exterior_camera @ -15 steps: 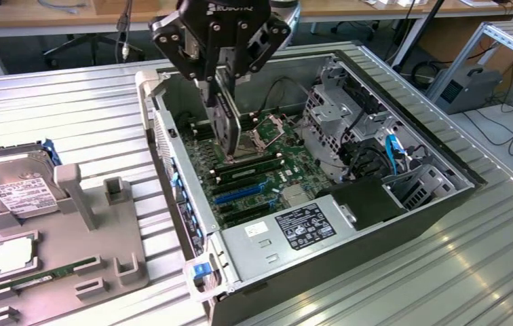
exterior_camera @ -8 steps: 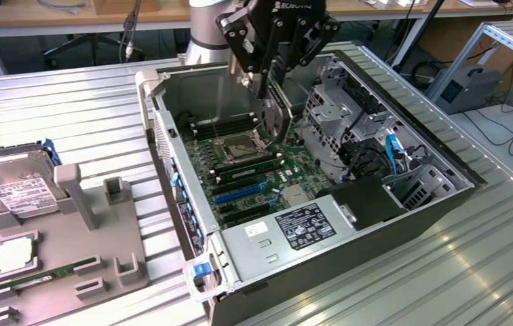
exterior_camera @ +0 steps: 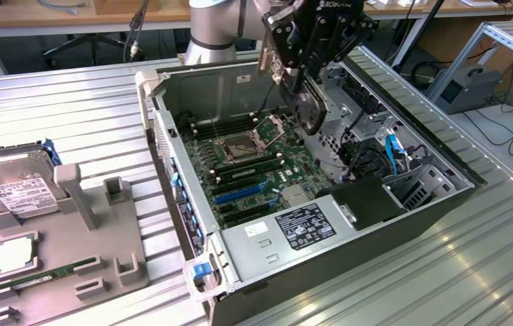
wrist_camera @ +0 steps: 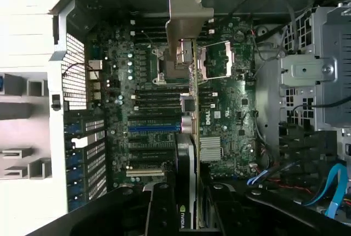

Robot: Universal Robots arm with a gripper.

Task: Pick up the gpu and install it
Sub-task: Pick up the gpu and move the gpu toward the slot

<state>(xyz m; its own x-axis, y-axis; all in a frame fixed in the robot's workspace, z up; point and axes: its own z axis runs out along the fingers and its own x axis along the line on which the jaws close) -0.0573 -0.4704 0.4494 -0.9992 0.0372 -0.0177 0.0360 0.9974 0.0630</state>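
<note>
The gpu point(exterior_camera: 309, 112) hangs edge-down over the open computer case point(exterior_camera: 438, 204), above the motherboard point(exterior_camera: 256, 163). My gripper point(exterior_camera: 307, 75) is shut on it from above. In the wrist view the gpu point(wrist_camera: 189, 137) runs edge-on between my fingers point(wrist_camera: 159, 206), with its silvery end bracket point(wrist_camera: 186, 11) at the far end and a green logo near the gripper point(wrist_camera: 189, 208). The card hovers over the motherboard point(wrist_camera: 148, 99), clear of the expansion slots, beside the blue slot point(wrist_camera: 153, 128).
A grey fixture tray point(exterior_camera: 85, 265) at the exterior view's left carries a silver hard drive point(exterior_camera: 12, 183), a processor chip point(exterior_camera: 12, 255) and a green memory stick point(exterior_camera: 34, 280). Drive cages and blue cables point(exterior_camera: 392, 153) crowd the case's right side. The power supply point(exterior_camera: 302, 227) sits at the case's near end.
</note>
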